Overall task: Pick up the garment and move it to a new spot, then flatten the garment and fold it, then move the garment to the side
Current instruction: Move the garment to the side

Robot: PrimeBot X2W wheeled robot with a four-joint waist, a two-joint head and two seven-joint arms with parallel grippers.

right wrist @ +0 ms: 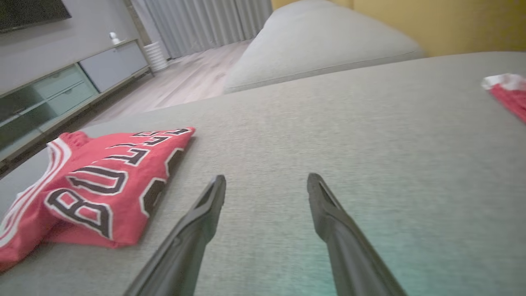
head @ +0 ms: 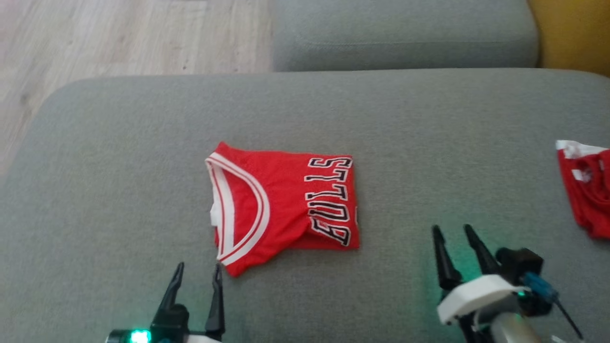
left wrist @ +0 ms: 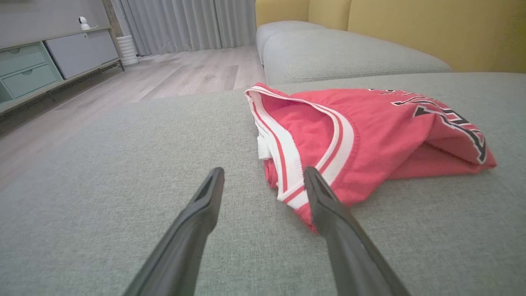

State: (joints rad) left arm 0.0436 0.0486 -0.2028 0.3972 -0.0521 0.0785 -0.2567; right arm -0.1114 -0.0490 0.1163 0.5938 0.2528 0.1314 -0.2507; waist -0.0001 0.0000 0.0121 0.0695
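Where the broad grey sofa cushion [head: 119,166] spreads before the robot, a second red-and-white cloth [head: 588,190] lies at its right edge, well apart from the garment [head: 286,200]. Beyond the cushion sit another grey cushion [head: 405,33], a yellow backrest [head: 572,33] and a pale wooden floor [head: 119,33], and the left wrist view adds a low cabinet [left wrist: 28,70] with drawers and grey curtains [left wrist: 185,24]. The garment lies near the middle of the sofa cushion, a red sleeveless top folded into a rough rectangle, its white-and-red striped neckline toward the robot's left, its near edge slightly rumpled. Black letters outlined in white read BULLS, running sideways along its right side. The left gripper [head: 199,265] has its fingers spread with nothing between them, one tip just beside the garment's near left corner; whether it touches cannot be told. The right gripper [head: 451,228] is likewise spread, over bare cushion to the right of the garment.
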